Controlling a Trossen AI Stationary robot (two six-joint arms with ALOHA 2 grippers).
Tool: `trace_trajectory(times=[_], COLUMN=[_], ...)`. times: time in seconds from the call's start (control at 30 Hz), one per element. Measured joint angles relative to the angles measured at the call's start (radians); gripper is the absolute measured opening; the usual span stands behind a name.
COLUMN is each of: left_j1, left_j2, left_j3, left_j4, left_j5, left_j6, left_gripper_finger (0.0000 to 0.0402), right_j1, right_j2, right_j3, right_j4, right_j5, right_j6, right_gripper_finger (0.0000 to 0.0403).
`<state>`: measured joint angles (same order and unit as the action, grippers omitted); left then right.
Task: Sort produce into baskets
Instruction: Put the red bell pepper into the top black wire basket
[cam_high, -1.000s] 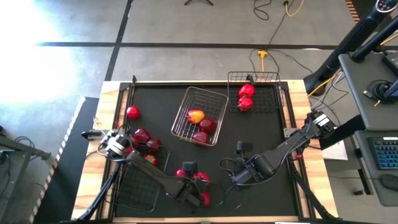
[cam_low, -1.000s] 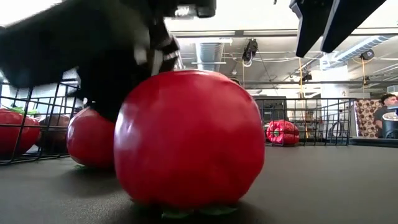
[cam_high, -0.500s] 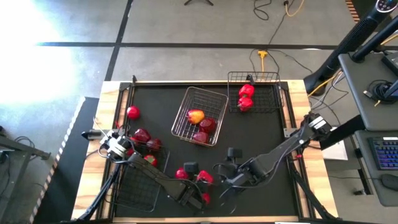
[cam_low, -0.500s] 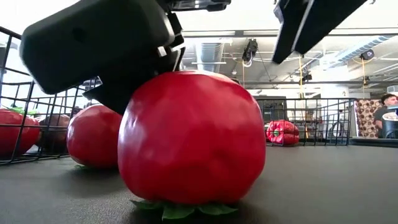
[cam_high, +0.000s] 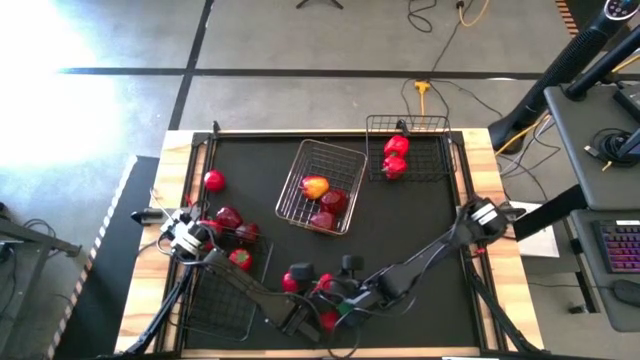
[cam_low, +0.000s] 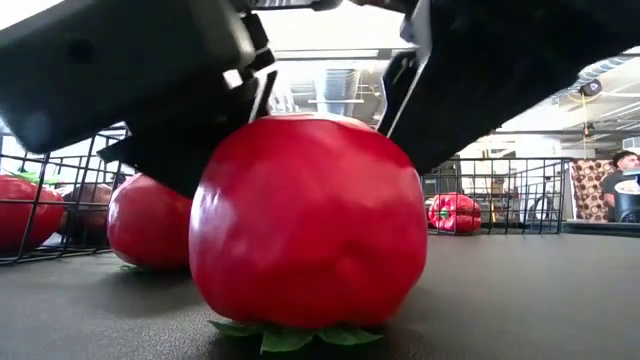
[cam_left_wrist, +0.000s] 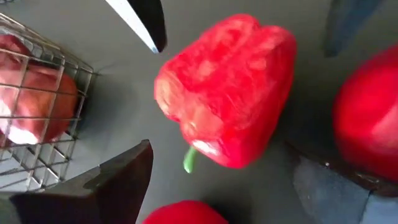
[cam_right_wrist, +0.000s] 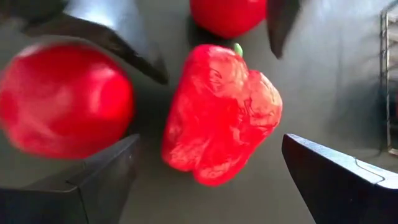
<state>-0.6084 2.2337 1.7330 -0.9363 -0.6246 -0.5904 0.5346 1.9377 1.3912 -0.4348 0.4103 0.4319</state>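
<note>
Both grippers are converging on the bell pepper (cam_right_wrist: 217, 112) at the near edge: right gripper (cam_right_wrist: 205, 180) straddling it open-jawed for pickup, left gripper (cam_left_wrist: 217, 180) also open.

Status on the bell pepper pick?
Both grippers open, converged on loose bell pepper at table front. Right gripper straddling it, left gripper alongside. Tomato crowds them.

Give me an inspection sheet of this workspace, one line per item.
Surface: black mat on a wooden table.
Job's things: silvery basket holds apples; far black basket holds peppers; left black basket holds produce; bell pepper and tomato loose near the front edge.
Clutter: nothing seen.
Grippers: left gripper and right gripper both open around the loose pepper.
Cables: yellow cable on the floor.
Surroundings: desk with keyboard at right.
</note>
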Motion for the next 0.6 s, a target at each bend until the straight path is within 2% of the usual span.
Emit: trace_trajectory(times=[0.17, 0.47, 0.6], left_j1=[-0.005, -0.008, -0.008], left_j2=[0.001, 0.002, 0.002], left_j3=[-0.030, -0.059, -0.059], left_j4=[0.055, 0.097, 0.089], left_j5=[-0.012, -0.015, -0.041], left_j6=[-0.002, -0.003, -0.002], left_gripper_finger=[0.0336, 0.0336, 0.0336], right_j1=[-0.030, -0.048, -0.049], right_j2=[0.033, 0.057, 0.057], right_j3=[0.008, 0.008, 0.008], right_j4=[0.004, 0.028, 0.030], right_j5=[-0.025, -0.027, -0.021], right_j6=[0.076, 0.089, 0.092], right_gripper_finger=[0.0380, 0.0377, 0.0345])
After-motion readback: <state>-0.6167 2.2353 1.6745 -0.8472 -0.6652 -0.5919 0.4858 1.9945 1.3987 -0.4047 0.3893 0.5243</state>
